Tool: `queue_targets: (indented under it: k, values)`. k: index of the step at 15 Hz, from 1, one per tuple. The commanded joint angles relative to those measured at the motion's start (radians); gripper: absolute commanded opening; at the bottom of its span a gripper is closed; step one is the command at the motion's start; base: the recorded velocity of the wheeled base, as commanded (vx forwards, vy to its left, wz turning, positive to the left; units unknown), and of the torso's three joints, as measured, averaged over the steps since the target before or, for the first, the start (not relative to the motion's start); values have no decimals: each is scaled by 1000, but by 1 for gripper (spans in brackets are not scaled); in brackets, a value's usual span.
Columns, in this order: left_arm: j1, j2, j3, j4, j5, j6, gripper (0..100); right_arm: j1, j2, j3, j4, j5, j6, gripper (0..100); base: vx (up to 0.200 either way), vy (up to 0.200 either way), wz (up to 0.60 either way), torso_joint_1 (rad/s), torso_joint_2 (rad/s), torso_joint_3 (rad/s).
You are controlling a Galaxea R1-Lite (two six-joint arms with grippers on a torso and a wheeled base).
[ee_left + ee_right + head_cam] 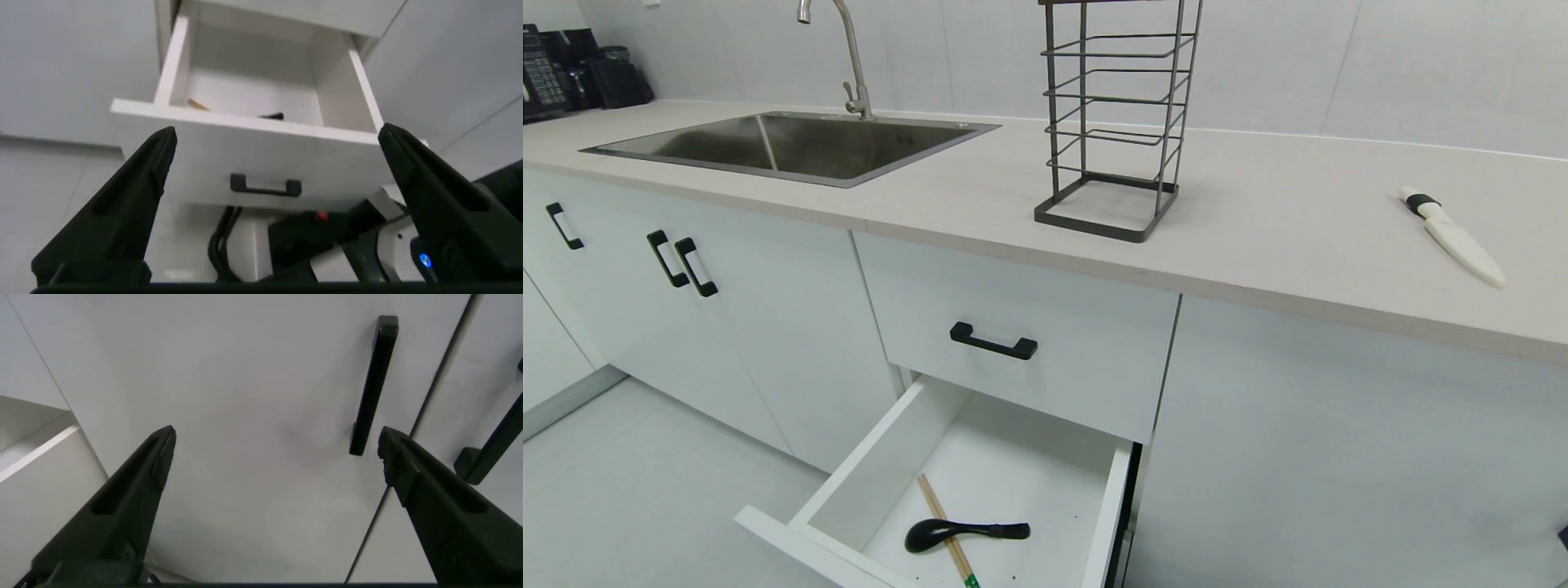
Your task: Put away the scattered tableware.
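A white knife (pixel 1454 237) with a black band lies on the counter at the far right. Below the counter the lower drawer (pixel 849 482) stands pulled out. Inside it lie a black spoon (pixel 964 532) and a pair of wooden chopsticks (pixel 946 531), the spoon resting across them. My left gripper (pixel 278 135) is open and faces the drawer's front panel (pixel 245 151) from a short way off. The chopsticks (pixel 197 104) and the spoon's handle (pixel 271 116) peek over that panel. My right gripper (pixel 278 434) is open too, close to a white cabinet door, holding nothing.
A tall dark wire rack (pixel 1115 122) stands mid-counter, with a steel sink (pixel 792 145) and tap to its left. The upper drawer (pixel 993 341) is closed. A black door handle (pixel 373 384) hangs just beyond my right gripper. Dark appliances (pixel 572 73) sit at the counter's far left.
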Motion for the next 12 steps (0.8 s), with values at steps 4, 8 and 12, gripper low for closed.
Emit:
queue_targets:
  k: [4,8,12]
  values:
    - [-63,187,19,-4,1,27,100,0,4,0,0,5,2,100,0,0,0,0,0,0]
    - [-64,354,9,-5,-1,27,100,0,5,0,0,8,2,100,0,0,0,0,0,0]
    - [-66,537,22,-10,-4,114,100,0,4,0,0,8,2,100,0,0,0,0,0,0]
